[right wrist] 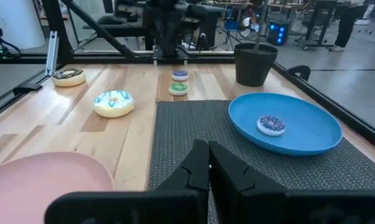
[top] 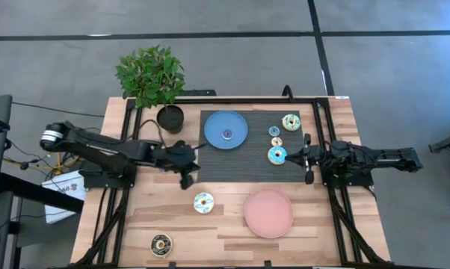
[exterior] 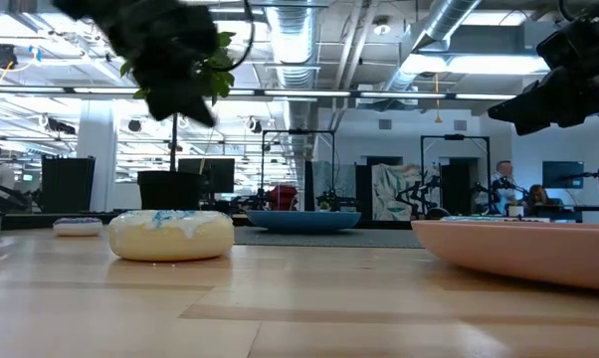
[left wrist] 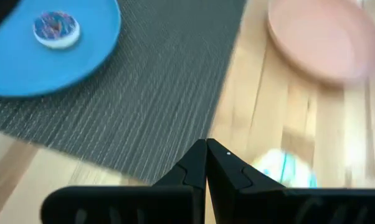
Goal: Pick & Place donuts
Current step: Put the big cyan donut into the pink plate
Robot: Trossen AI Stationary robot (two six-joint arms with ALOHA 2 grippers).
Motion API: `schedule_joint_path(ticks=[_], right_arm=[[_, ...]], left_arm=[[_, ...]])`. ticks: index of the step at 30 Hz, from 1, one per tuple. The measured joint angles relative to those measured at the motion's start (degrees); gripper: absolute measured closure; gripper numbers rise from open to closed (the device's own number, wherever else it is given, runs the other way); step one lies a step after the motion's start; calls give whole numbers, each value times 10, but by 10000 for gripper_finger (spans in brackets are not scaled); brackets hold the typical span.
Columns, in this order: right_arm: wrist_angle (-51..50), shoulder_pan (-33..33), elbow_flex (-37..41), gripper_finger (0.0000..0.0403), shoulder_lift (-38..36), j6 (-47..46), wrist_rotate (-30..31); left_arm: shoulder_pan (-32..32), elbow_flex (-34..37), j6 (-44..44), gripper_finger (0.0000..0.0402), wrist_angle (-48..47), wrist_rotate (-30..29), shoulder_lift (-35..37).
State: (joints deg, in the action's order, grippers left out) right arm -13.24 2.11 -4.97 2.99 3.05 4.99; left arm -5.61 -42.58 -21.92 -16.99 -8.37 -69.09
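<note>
Operator, your left gripper (top: 186,179) hangs clenched and empty off the grey mat's (top: 255,168) left edge. Only the right wrist view reveals two tiny donuts (right wrist: 179,82) below it. A tiny donut (top: 227,134) sits on the blue plate (top: 226,129) on the mat. Your right gripper (top: 309,158), clenched and empty, waits at the mat's right edge.

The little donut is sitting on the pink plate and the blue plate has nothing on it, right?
Not quite. The little donut sits on the blue plate, and it is the pink plate that has nothing on it. The high view shows this, and the right wrist view shows the donut on the blue plate too.
</note>
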Motion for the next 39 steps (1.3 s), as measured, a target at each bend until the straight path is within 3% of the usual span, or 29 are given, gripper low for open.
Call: schedule_joint_path(ticks=[3, 9, 14, 17, 22, 26, 31, 39], right_arm=[[17, 0, 2, 403, 0, 0, 6], [95, 0, 2, 403, 7, -71, 113], [179, 0, 1, 403, 41, -80, 151], [243, 0, -8, 403, 102, -80, 176], [261, 0, -78, 403, 253, -89, 216], [246, -14, -149, 403, 387, -186, 276], [112, -67, -260, 403, 518, -316, 293], [-277, -183, -463, 403, 676, -469, 205]], left_arm=[[0, 41, 52, 401, -1, 9, 39], [7, 105, 94, 401, 4, 16, 92], [22, 140, 138, 401, 25, 46, 125], [33, 156, 165, 401, 37, 51, 142], [55, 175, 216, 401, 48, 65, 166], [67, 175, 229, 401, 38, 70, 168], [68, 175, 259, 401, 35, 71, 165], [66, 175, 245, 401, 26, 84, 165]])
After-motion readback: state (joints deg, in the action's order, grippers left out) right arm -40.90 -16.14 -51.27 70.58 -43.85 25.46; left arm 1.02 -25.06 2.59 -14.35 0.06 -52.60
